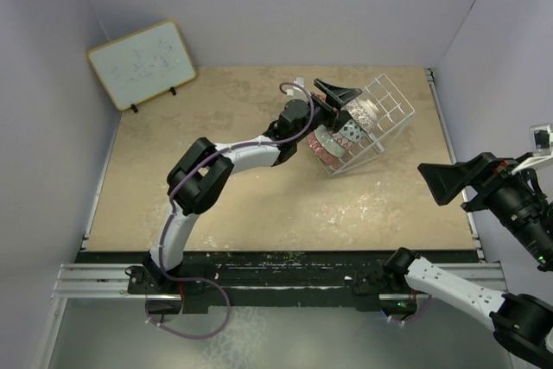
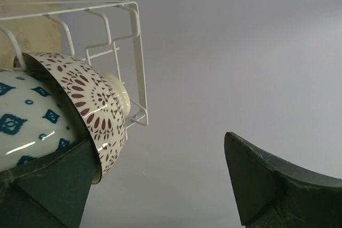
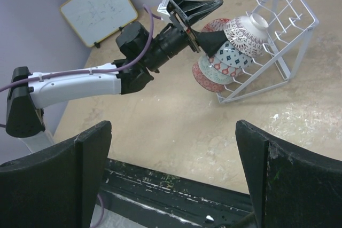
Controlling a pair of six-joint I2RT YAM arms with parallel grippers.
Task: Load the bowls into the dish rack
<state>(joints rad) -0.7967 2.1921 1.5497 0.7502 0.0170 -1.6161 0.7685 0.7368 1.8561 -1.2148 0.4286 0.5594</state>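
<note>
Left pincer [image 2: 161, 148], spread wide just beside the red-patterned bowl [image 2: 91, 97] nested with other bowls inside the tilted dish rack [image 2: 140, 52], seems at the release step; next it should back straight out without nudging the rack.

bowls [image 2: 91, 100]: glossy glazed ceramic | dish rack [image 2: 141, 52]: smooth white-coated wire | table [image 1: 259, 205]: matt, mottled

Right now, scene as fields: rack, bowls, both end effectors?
rack: white wire, tilted, far right part of table
bowls: several nested on edge inside rack; exact count unclear
left end effector: open, one finger beside the bowls, gripping nothing
right end effector: open, empty, on the right side, apart from rack
</note>
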